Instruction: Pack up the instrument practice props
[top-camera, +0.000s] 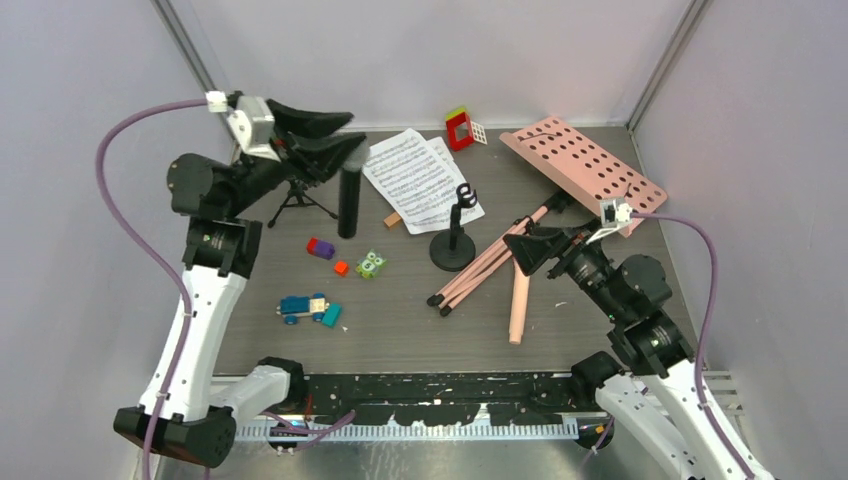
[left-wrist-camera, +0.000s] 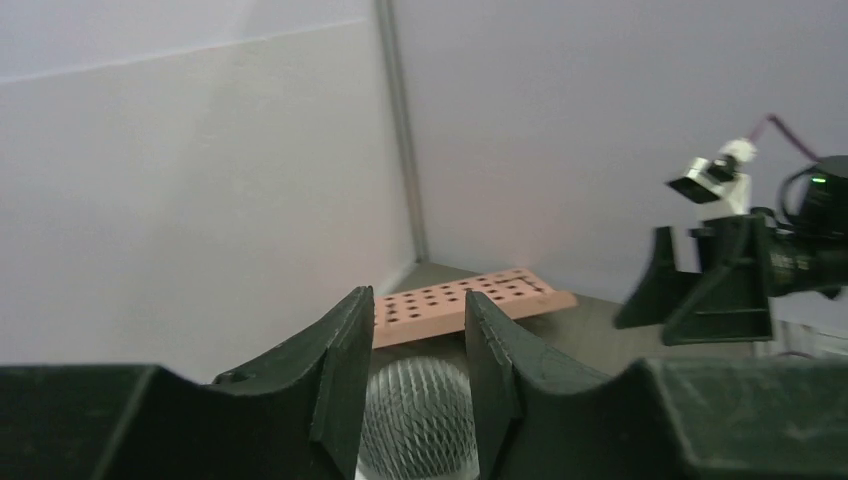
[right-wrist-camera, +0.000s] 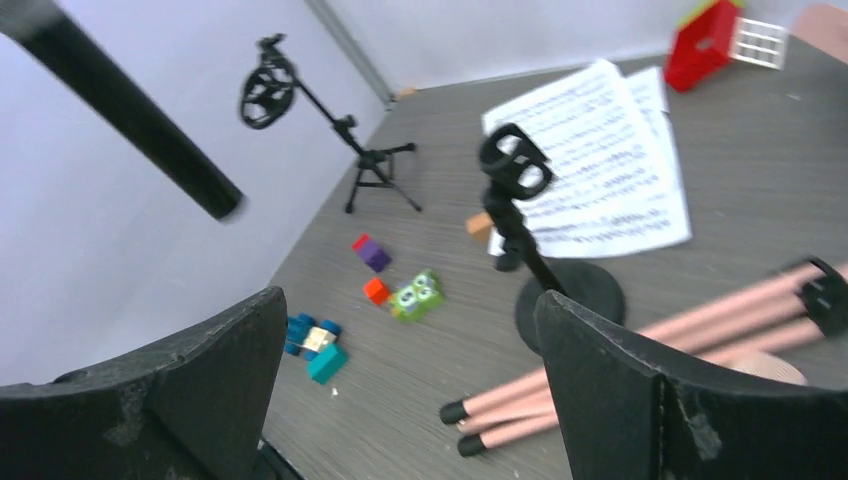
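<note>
Mic (left-wrist-camera: 415, 425) in L tool (left-wrist-camera: 415, 335)

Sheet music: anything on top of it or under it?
Nothing on top of the sheet-music pages. Top sheet overlaps at least one more page underneath. Small tan block sits at the near edge; whether it tucks under is unclear. Anything else beneath is hidden.

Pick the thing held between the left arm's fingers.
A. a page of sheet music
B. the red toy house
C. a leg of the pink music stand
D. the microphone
D: the left wrist view shows the mesh head of the microphone sitting between the left fingers.
</note>
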